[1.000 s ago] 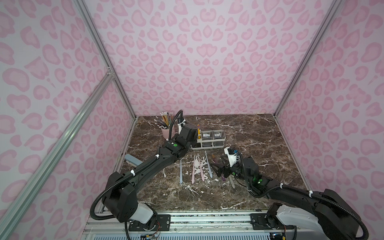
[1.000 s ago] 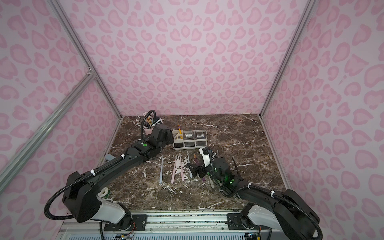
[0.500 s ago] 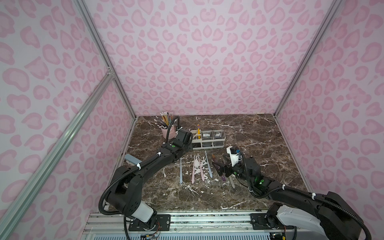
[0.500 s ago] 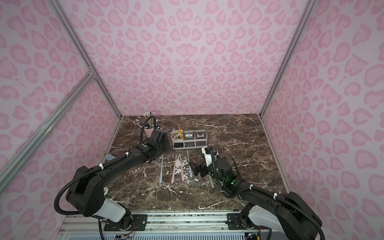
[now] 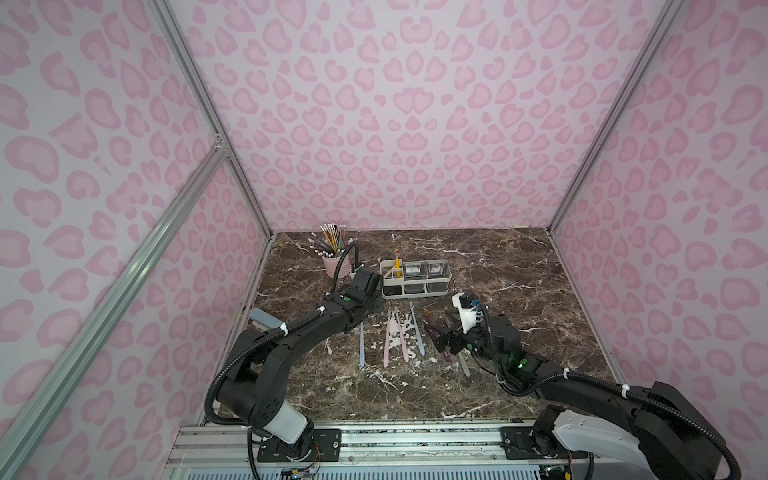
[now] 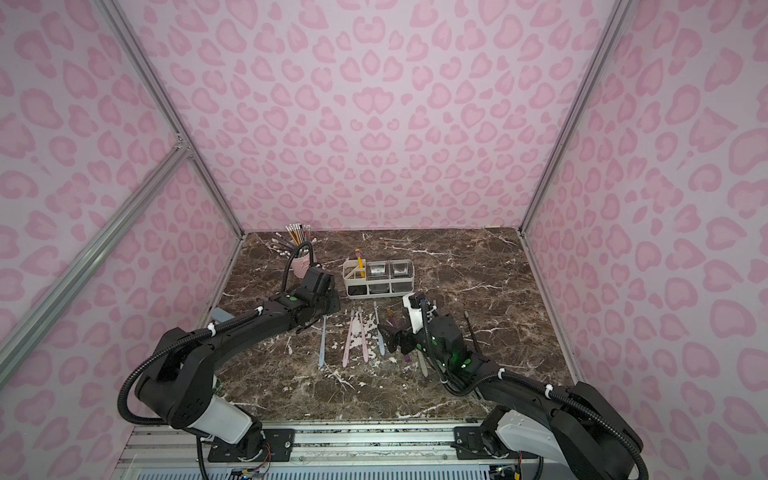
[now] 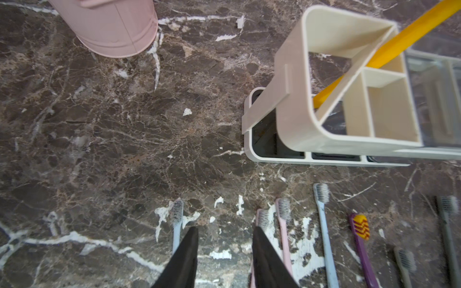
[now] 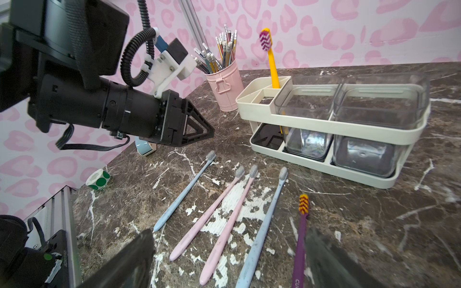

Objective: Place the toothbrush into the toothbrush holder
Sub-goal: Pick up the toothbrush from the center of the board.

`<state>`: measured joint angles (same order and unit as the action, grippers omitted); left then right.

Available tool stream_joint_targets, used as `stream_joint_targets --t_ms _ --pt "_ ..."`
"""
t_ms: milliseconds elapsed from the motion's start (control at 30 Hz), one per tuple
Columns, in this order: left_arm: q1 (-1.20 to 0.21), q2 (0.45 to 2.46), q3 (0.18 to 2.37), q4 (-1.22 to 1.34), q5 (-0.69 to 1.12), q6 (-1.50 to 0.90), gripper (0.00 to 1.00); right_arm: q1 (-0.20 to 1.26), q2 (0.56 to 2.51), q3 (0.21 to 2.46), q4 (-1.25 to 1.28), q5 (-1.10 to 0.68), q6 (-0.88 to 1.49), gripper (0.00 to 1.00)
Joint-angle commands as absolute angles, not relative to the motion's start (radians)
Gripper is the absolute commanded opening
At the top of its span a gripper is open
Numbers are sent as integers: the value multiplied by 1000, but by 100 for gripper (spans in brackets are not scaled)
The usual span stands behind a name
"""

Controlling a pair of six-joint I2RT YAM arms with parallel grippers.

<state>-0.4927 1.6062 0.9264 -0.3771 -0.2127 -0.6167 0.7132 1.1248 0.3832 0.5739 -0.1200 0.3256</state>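
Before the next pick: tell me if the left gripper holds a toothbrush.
No: between the jaws of the left gripper only bare table shows.

Matt plastic toothbrush holder [image 7: 291, 107], 2 glossy clear cups [image 8: 366, 154], pink metal cup [image 8: 227, 84], chipped marble-look tabletop [image 8: 374, 224]

I see a pink cup [image 5: 330, 266] of pencils [image 5: 331, 237] standing at the upper left of the dark marble table [image 5: 519, 266] in both top views, near the back corner. A roll of green dot stickers [image 8: 98, 179] sits by the table's edge. Pink spotted walls [image 5: 395, 104] surround everything.
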Motion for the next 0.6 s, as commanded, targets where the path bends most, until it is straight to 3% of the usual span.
stream_joint_targets --t_ms 0,567 --pt "-484 1630 933 -360 -201 -614 37 714 1119 383 596 -121 334 96" --pt "-475 1719 951 -458 -236 -624 41 717 1133 388 597 -142 334 96"
